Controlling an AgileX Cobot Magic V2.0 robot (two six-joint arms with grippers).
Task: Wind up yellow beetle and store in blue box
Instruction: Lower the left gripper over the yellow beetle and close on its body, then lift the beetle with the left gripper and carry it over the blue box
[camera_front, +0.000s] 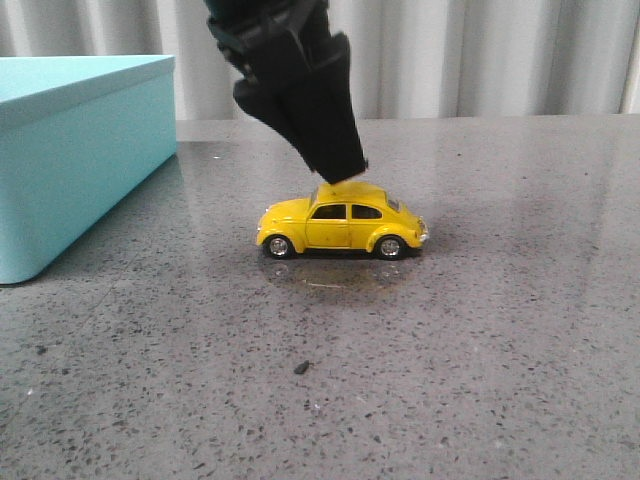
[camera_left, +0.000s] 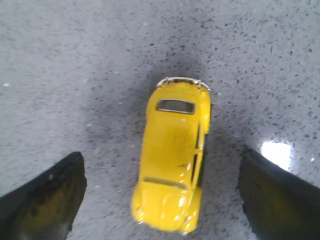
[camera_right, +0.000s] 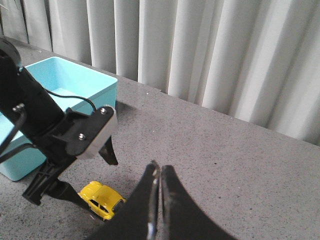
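Note:
The yellow beetle (camera_front: 342, 224) stands on its wheels on the grey speckled table, nose to the left in the front view. My left gripper (camera_front: 340, 172) hangs open just above its roof. In the left wrist view the beetle (camera_left: 174, 155) lies between the two black fingers (camera_left: 47, 200), with a gap on each side. The blue box (camera_front: 80, 150) stands at the left and looks open-topped in the right wrist view (camera_right: 82, 69). My right gripper (camera_right: 160, 169) is shut and empty, raised well above the table, to the side of the beetle (camera_right: 102, 200).
The grey speckled table (camera_front: 480, 330) stretches around the beetle. A small dark speck (camera_front: 300, 367) lies in front of the beetle. A pale pleated curtain (camera_front: 480, 50) hangs behind the table's far edge.

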